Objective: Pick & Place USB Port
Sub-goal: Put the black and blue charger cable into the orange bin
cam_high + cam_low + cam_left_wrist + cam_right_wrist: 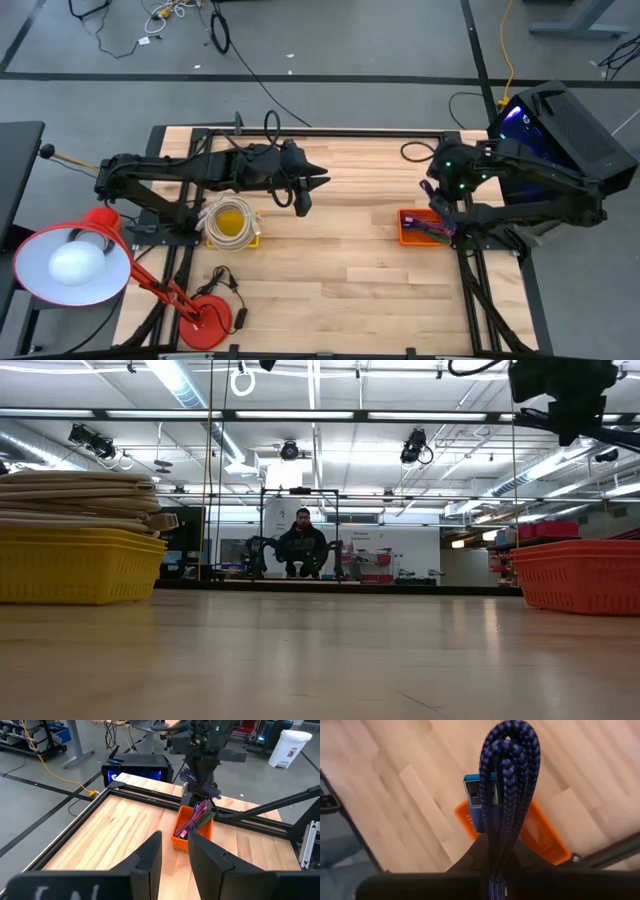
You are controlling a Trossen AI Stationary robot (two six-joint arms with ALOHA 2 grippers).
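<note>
The right gripper (437, 200) hangs above the orange basket (408, 232) at the right side of the bench (340, 260), its fingers pinched on a USB cable (506, 780): a purple-and-black braided cord folded into a tight loop, with a blue USB plug (479, 795) showing just behind the strands. More purple cables (196, 817) spill from the orange basket beneath it. The left gripper (303, 196) waits over the middle of the bench near the yellow basket (232, 224), its fingers (150, 857) set narrowly apart and holding nothing.
</note>
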